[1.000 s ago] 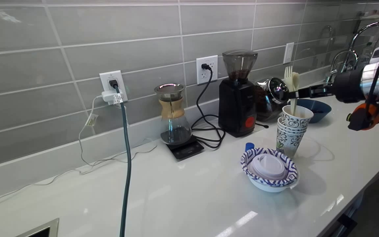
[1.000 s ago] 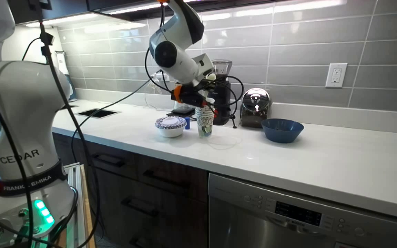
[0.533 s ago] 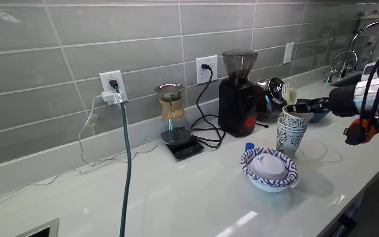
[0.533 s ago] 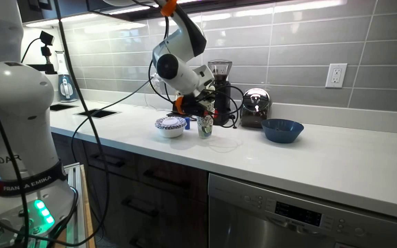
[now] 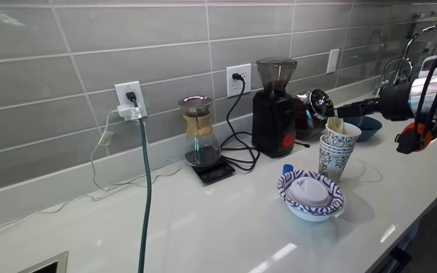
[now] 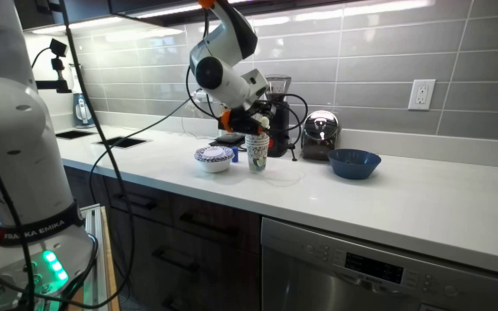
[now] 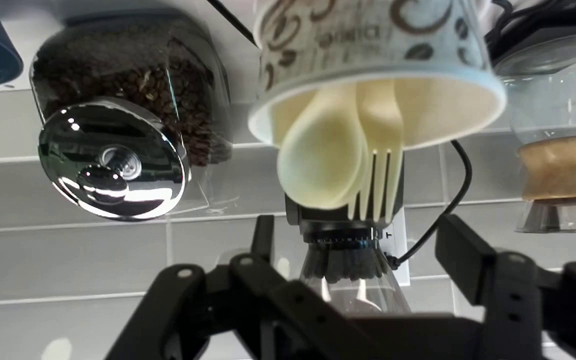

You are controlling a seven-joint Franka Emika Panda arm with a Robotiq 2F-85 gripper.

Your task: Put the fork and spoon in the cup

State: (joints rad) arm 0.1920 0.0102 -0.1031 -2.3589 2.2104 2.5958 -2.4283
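Both fork and spoon in cup

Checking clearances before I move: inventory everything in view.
cups: several, white patterned, stacked on counter
fork: 1, cream, in top cup
spoon: 1+, cream, beside fork
patterned bowl: 1+, blue-white, beside cups
lid: 1+, white, in patterned bowl
cylinder: 1, blue, beside patterned bowl
grinder: 1, black, by wall
jar: 1, clear, beside grinder
carafe: 1, clear, on scale
scale: 1, black, on counter
plain bowl: 1, blue, near jar
outlets: 3+, white, on wall
cords: several, mixed, from outlets
faucets: 2, chrome, beyond jar
openings: 2, dark, in counter
dishwasher: 1, steel, under counter
drawers: 3+, dark, under counter
arm: 1, mostly white, over counter
gripper: 1, black, open, near fork
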